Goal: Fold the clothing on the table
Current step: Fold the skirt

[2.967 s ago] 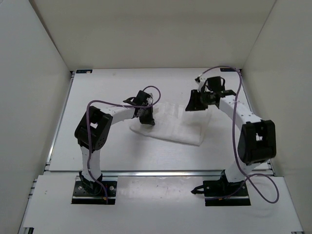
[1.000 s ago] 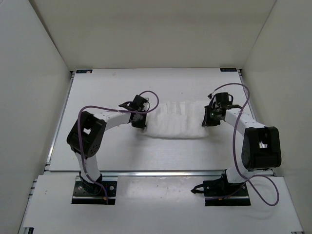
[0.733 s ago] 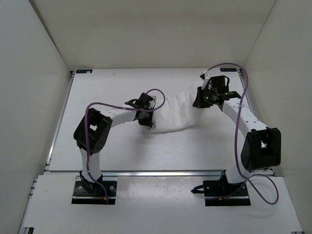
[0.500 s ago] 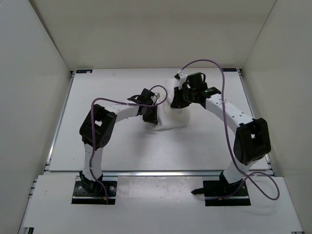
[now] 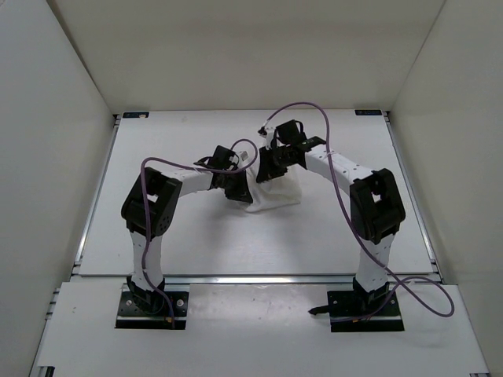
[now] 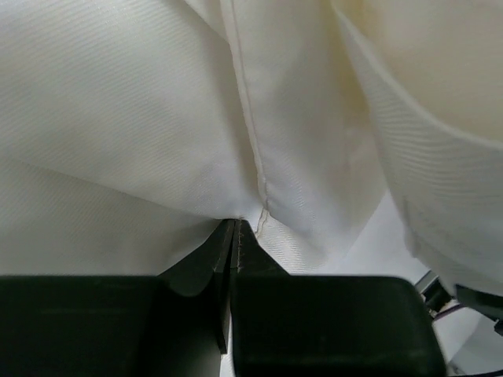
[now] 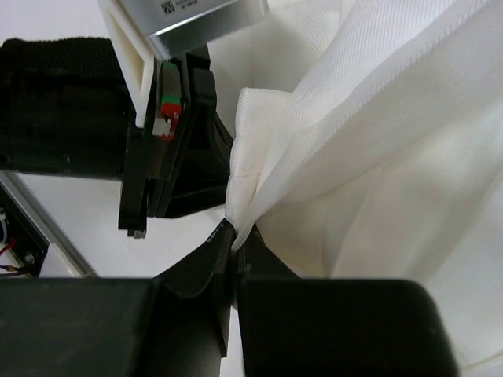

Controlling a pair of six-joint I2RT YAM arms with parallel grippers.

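The clothing (image 5: 273, 194) is bunched into a small heap about mid-bench (image 5: 181, 236), slightly to the far side. The left hand (image 5: 235, 185) is clamped tight on its left edge. The right hand (image 5: 269, 166) is pinched closed on a fold at the far edge. Both hands are close together.

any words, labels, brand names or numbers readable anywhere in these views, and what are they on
On the silver housing at the top of the right wrist view: a short dark print, tilted and cut off by the frame edge, too unclear to read.
On the clothing: no text visible.
On the table: no text visible.
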